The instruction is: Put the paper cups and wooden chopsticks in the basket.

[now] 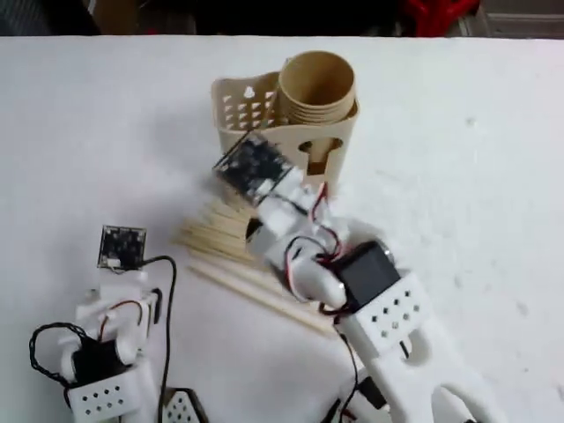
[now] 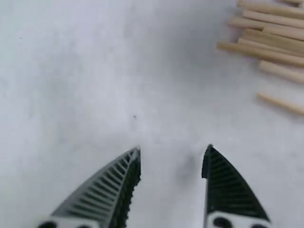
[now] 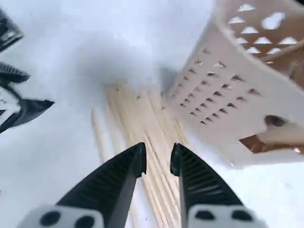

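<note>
Parted wide on the left gripper [image 2: 173, 148], two black ribbed fingers [image 2: 111, 190], gripping nothing, low over bare table. Near them but well apart, blunt ends of the pale wooden chopsticks [image 2: 270, 42], cut off by the edge of the left wrist view.

Nearly together on the right gripper [image 3: 157, 148], with a narrow gap and nothing caught in it, poised above the loose heap of chopsticks [image 3: 142, 118]. Just beside that heap, the cream plastic basket [image 3: 223, 95] with its perforated wall.

From above: chopsticks [image 1: 238, 256] fanned flat on the table in front of the basket [image 1: 233, 110], partly hidden under the right arm's wrist. Standing in the basket, a nested stack of tan paper cups [image 1: 317, 84], rims above the basket wall, lower parts hidden by it. Left arm low in the near left corner, base cut off, gripper covered by a small dark circuit board [image 1: 122, 247] with markings too small to read.

Underneath everything, a white matte table [image 1: 458, 176], faintly speckled. Beyond its far edge, a dark strip of room and a red object [image 1: 436, 13], cropped and hard to identify.
</note>
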Tool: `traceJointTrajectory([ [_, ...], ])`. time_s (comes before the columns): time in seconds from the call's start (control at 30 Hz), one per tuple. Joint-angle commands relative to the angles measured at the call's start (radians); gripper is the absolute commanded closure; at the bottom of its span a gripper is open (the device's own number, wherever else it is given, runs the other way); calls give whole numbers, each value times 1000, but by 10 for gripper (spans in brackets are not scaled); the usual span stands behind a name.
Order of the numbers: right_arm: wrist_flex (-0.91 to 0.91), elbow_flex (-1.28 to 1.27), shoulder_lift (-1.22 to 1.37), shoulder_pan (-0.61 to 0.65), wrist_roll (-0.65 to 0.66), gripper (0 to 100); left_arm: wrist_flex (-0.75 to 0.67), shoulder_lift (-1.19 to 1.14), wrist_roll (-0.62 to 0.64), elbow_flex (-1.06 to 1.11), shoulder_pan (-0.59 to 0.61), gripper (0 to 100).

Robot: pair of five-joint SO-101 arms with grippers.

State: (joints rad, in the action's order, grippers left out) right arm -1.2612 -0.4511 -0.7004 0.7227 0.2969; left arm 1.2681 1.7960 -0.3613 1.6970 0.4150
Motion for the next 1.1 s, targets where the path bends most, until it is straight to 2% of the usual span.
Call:
traceJointTrajectory([
  [0.0, 8, -12, 73, 35, 29, 907, 2, 4, -5, -3, 5, 781],
  [0.1, 51, -72, 213, 77, 123, 907, 2, 4, -5, -3, 5, 781],
  [0.23, 154, -140, 392, 128, 149, 907, 2, 4, -5, -3, 5, 781],
  [0.43, 278, -198, 513, 128, 221, 907, 2, 4, -5, -3, 5, 781],
  [0.67, 314, -199, 581, 116, 219, 907, 2, 4, -5, -3, 5, 781],
  [0.87, 384, -193, 682, 27, 226, 907, 2, 4, -5, -3, 5, 781],
  [1.07, 403, -180, 753, 24, 227, 909, 2, 4, -5, -3, 5, 781],
])
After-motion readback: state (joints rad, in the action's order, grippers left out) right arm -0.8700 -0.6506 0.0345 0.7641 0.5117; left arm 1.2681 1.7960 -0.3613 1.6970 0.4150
